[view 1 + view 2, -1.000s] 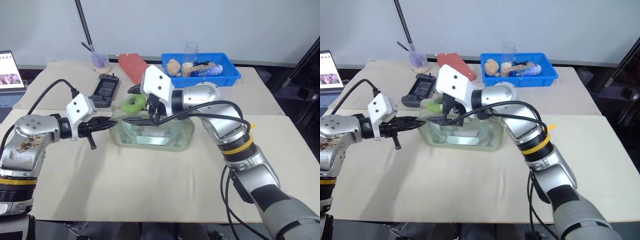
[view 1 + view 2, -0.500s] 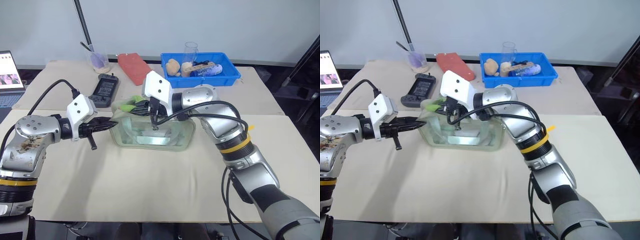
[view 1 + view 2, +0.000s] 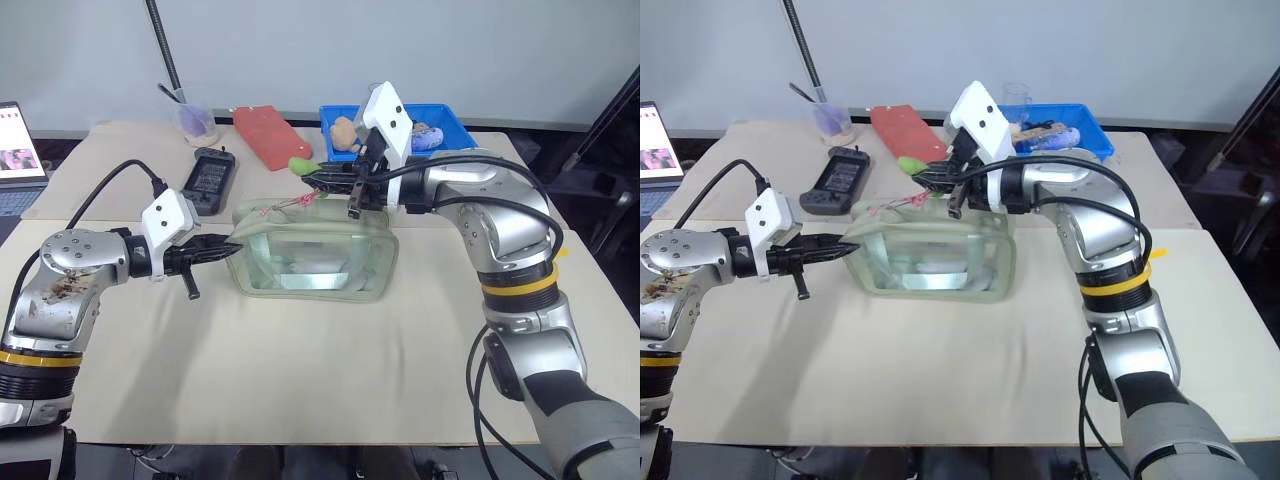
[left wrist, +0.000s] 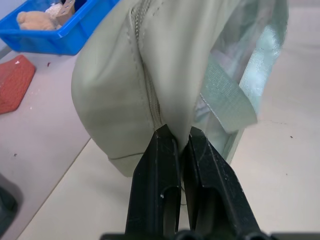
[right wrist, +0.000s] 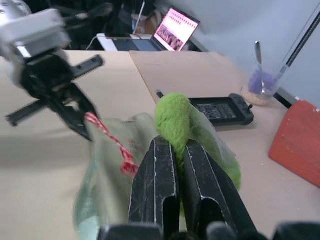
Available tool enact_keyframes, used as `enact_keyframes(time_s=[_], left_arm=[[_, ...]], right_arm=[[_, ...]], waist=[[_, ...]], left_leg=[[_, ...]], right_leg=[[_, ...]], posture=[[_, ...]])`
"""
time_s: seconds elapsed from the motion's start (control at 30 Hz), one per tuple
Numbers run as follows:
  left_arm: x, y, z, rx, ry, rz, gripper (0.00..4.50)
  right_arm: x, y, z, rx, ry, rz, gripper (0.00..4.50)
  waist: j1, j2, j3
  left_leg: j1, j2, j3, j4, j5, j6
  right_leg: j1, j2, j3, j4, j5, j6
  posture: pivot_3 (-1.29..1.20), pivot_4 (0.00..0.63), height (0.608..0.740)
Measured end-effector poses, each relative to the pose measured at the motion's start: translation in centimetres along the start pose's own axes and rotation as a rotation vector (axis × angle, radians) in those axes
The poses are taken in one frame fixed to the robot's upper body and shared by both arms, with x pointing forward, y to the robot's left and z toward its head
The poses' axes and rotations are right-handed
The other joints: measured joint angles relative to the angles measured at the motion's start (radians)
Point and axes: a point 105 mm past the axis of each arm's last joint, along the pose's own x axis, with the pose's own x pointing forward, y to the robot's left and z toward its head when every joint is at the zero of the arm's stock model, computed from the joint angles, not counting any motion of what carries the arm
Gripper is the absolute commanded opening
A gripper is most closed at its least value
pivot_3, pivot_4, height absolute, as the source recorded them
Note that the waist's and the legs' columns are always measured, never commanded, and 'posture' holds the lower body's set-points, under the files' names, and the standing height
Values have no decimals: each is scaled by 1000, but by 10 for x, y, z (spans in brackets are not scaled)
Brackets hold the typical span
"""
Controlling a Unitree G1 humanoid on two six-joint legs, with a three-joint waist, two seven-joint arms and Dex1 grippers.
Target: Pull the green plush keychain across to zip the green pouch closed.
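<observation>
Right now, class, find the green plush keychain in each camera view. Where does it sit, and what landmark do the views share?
Left eye view: green plush keychain above the green pouch, pinched at the right hand's tip.
Right eye view: same place, just below the red case.
Left wrist view: not in it.
Right wrist view: centre, between the hand's fingers.
Shared landmark: the red case.

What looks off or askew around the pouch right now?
Nothing spilled or damaged. The green pouch stands upright, its end pinched by the left gripper. The right gripper holds the green plush keychain raised above the pouch's far edge, with a red-and-white cord running taut down to the pouch top.
</observation>
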Motion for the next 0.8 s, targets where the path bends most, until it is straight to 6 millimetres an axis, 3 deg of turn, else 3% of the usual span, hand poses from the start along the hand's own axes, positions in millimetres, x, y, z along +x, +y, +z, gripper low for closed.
enact_keyframes(time_s=[0.13,0.3,0.4,0.6,0.67,0.8], left_arm=[[-5,3,-3,4,16,-8,0],[-13,7,-5,26,44,-8,0],[-14,8,-7,38,44,-1,0],[-22,14,-12,42,67,26,0],[-24,17,-15,42,73,36,0],[-24,18,-15,53,70,27,0]], right_arm=[[7,6,-3,10,-5,-1,21],[0,-2,-3,-7,2,-64,21],[-18,-10,-10,-17,37,-124,21],[-72,-40,-20,-23,124,-323,21],[-91,-48,-29,-8,162,-390,21],[-107,-47,-60,52,223,-444,21]], waist=[[0,0,0],[3,0,0],[6,0,0],[4,0,0],[2,0,0],[3,0,0]], left_leg=[[0,0,0,0,0,0],[0,0,0,0,0,0],[0,0,0,0,0,0],[0,0,1,0,0,0],[0,0,1,0,0,0],[0,0,1,0,0,0]], right_leg=[[0,0,0,0,0,0],[0,-1,0,0,0,0],[0,-1,0,0,0,0],[0,-1,0,-1,0,0],[0,-1,0,-1,0,0],[0,-1,0,-1,0,0]], posture=[[0,150,740],[0,150,740],[0,150,740],[0,150,740],[0,150,740],[0,150,740]])
